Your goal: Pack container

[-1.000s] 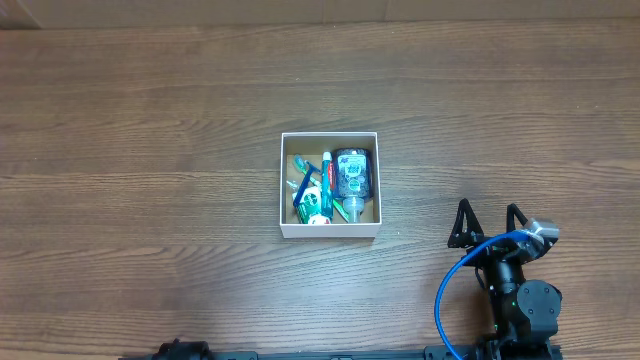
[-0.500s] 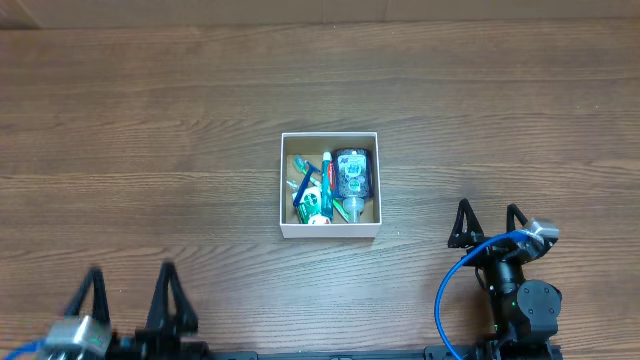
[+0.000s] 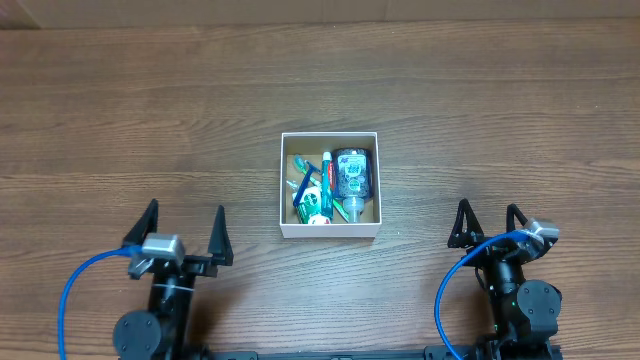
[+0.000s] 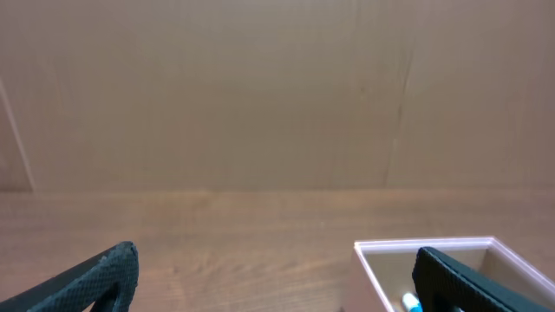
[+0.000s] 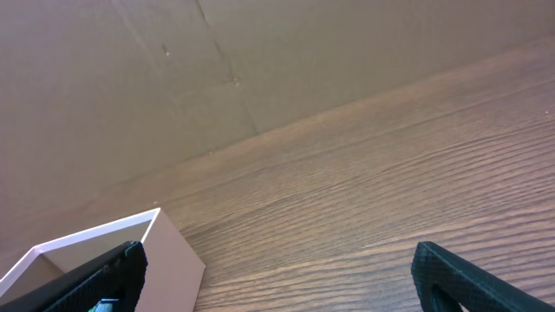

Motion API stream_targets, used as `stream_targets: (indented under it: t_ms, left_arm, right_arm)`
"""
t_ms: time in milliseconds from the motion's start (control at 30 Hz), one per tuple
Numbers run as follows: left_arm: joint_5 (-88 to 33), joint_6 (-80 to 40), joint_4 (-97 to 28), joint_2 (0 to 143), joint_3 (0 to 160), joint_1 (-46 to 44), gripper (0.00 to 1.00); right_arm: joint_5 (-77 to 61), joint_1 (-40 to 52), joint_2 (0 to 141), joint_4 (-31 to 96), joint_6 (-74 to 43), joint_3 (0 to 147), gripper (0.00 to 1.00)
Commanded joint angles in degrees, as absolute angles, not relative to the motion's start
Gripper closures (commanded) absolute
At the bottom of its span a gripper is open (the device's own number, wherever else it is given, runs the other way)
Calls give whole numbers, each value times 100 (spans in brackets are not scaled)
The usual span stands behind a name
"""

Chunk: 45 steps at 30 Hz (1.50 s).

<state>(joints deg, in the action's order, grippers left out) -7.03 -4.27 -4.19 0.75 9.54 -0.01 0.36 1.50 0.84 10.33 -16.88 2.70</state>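
The container [image 3: 330, 231] sits on the wooden surface [image 3: 150, 100], its white walls square to the overhead view. It already holds a clear bottle [image 3: 351, 172] with a dark label, a toothpaste tube [image 3: 326, 178] and a blue toothbrush [image 3: 301, 188] among other small items. The change is the left tool [image 3: 186, 215]: absent from the overhead view a second ago, it has swung in and now stands well left of the container and nearer the robot, jaws wide and empty. The right tool [image 3: 488, 215] has not moved; it stands right of the container, equally near the robot, also wide and empty. No loose item shows outside the container, so packing looks finished, with both arms probably parked.
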Motion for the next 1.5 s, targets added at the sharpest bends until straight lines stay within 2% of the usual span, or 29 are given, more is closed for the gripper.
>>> stream_targets:
  t_ms: [0,367,600,1467]
  left_arm:
    - [-794,-250,-172,23,552,8,0]
    - [-97,-185,-408,21,25,8,0]
    - [-89,582,-438,21,25,8,0]
    - [-93,580,-436,25,25,8,0]
  right_arm:
    - [30,139,23,1004,-1671,285,0]
    - [30,139,23,1004,-1671,285,0]
    - [30,139,23,1004,-1671,285,0]
    - [30,139,23,1004,-1671,285,0]
